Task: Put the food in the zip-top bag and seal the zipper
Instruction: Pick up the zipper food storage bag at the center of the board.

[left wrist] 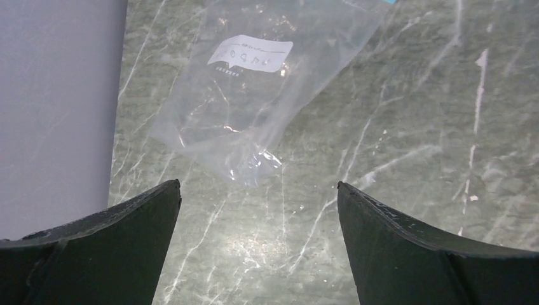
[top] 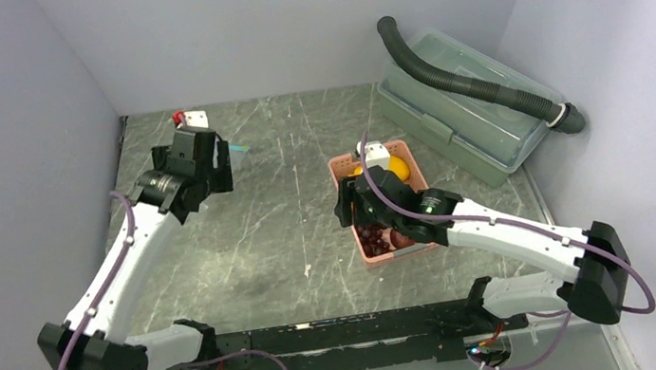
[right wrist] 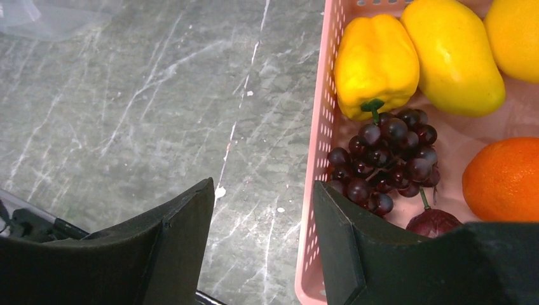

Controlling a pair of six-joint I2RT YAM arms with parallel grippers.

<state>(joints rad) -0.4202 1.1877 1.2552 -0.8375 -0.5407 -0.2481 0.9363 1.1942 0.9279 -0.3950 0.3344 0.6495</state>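
So the split of work looks pretty clear to me: the left gripper (left wrist: pixel 257 189) hangs over the zip-top bag (left wrist: pixel 254 95) with its jaws spread wide and nothing in them, I'd guess so it can pin or hold the mouth. The right gripper (right wrist: pixel 262 184) sits at the pink basket (right wrist: pixel 323 127), jaws apart and empty, one finger over the basket's wall and the other over bare counter (right wrist: pixel 127 114). My read is it's lining up for a first pick. All the food is in the basket just ahead of it: grapes (right wrist: pixel 388 159) closest, yellow pepper (right wrist: pixel 376 63) and a yellow oblong fruit (right wrist: pixel 454 54) beyond, the orange (right wrist: pixel 505 178) off to the side. The bag itself is clear, crinkly, flat and empty, with a white label patch, its bottom corner nearest the left fingers. The zipper (top: pixel 238 148) runs along the far end; can't tell if it's open.
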